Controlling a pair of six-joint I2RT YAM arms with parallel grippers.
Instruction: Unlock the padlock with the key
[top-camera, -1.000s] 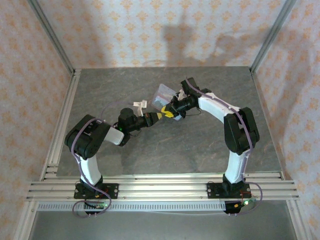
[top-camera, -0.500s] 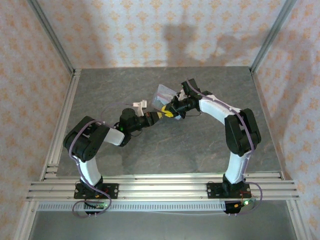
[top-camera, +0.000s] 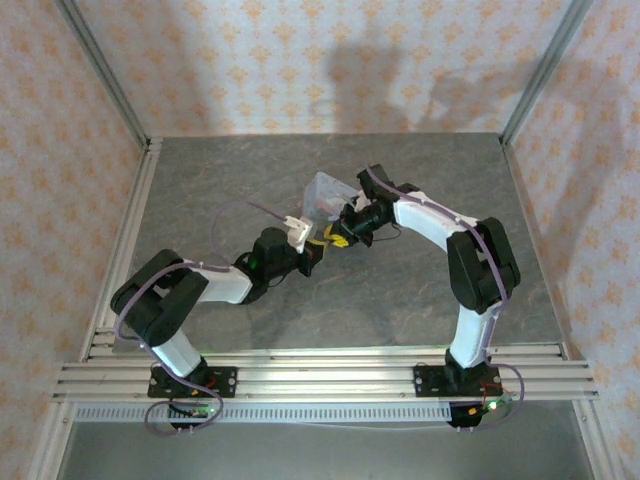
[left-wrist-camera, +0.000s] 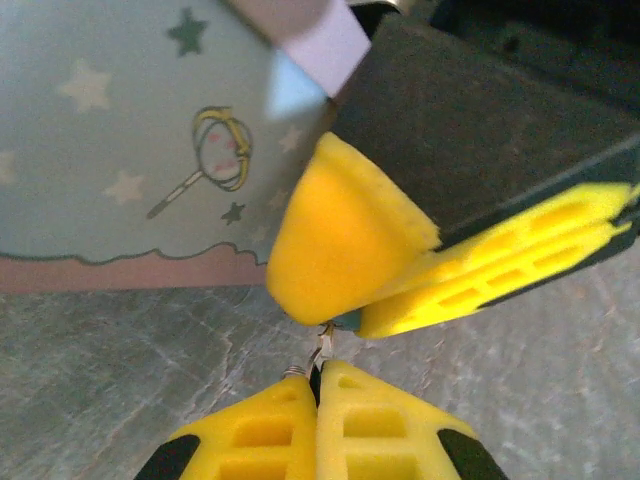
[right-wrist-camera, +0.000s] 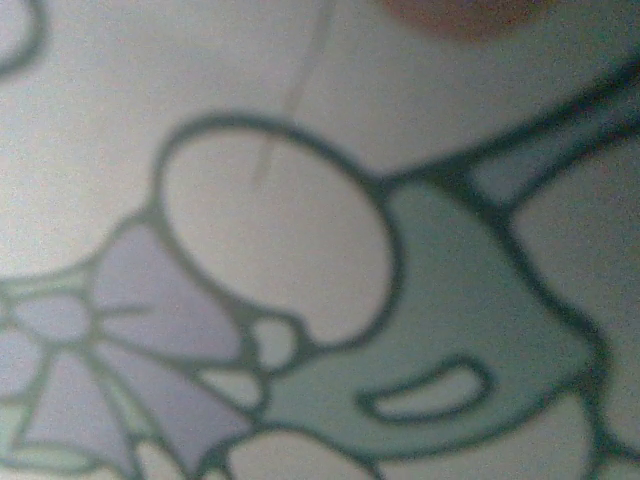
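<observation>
In the left wrist view my left gripper (left-wrist-camera: 318, 368) stands at the bottom edge, its yellow fingers pressed together on the tiny pale key (left-wrist-camera: 323, 347). The key's tip points up at a sliver of the teal padlock (left-wrist-camera: 348, 321). My right gripper (left-wrist-camera: 340, 314) is shut on the padlock, and its yellow fingers (left-wrist-camera: 340, 240) hide most of it. From above, the left gripper (top-camera: 318, 247) and right gripper (top-camera: 338, 238) meet tip to tip in front of the tin.
The pastel blue-pink cartoon tin box (top-camera: 325, 195) sits just behind both grippers, close to the right fingers in the left wrist view (left-wrist-camera: 120, 130). The right wrist camera is hard against its printed lid (right-wrist-camera: 300, 250). Grey table (top-camera: 400, 290) lies open around.
My left arm has dropped lower and stretched forward, its wrist shifting right and nearer. The right gripper moved slightly nearer too. Both grips stay as they were.
</observation>
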